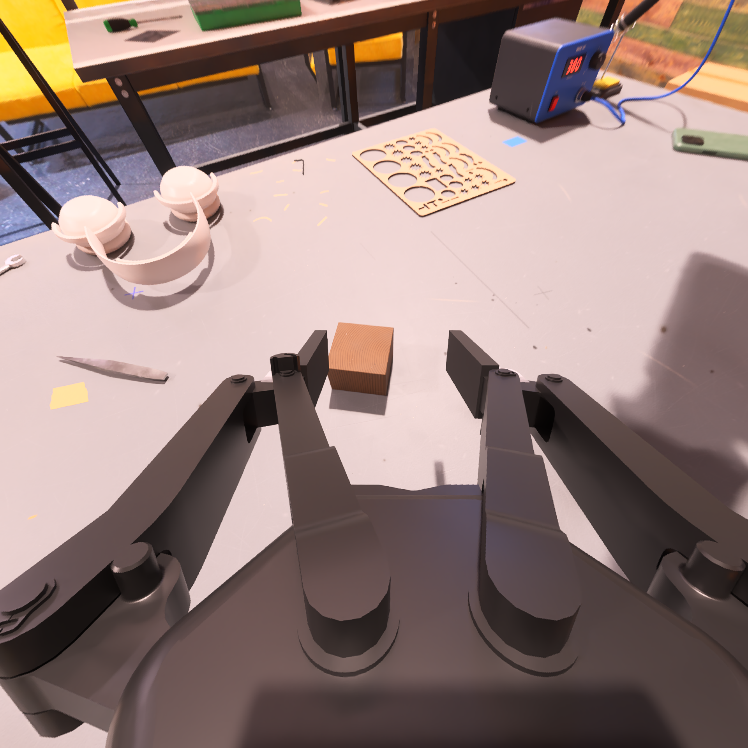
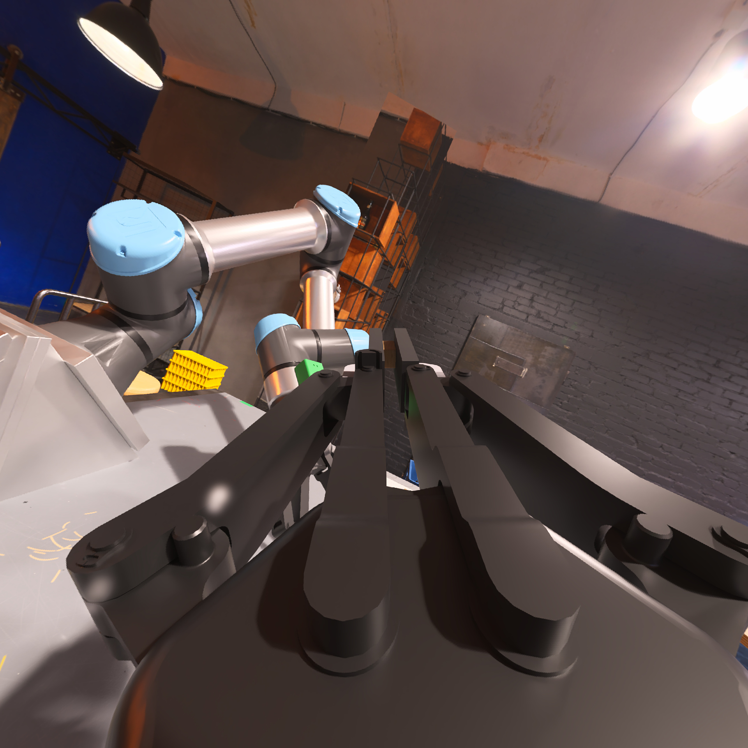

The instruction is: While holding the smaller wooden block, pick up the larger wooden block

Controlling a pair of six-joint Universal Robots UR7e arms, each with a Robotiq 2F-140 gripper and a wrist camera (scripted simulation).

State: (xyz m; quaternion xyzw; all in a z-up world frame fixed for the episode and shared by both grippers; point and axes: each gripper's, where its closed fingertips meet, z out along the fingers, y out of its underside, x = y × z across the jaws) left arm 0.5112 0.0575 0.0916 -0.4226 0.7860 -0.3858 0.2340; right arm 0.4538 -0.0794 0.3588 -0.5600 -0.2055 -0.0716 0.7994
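Two grippers divide the work: the right gripper [image 2: 387,351] pinches the smaller wooden block [image 2: 389,353] aloft, while the left gripper [image 1: 387,366], spread wide, should shift left to centre the larger wooden block [image 1: 360,358] beside its left finger before closing.

A dark grey brick wall [image 2: 587,291] stands right, a blue wall [image 2: 48,170] left; a hanging lamp [image 2: 121,44] glows above; metal shelving [image 2: 388,243] stands far.

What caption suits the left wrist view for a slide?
Open left gripper above the grey table, its left finger beside the larger wooden block.
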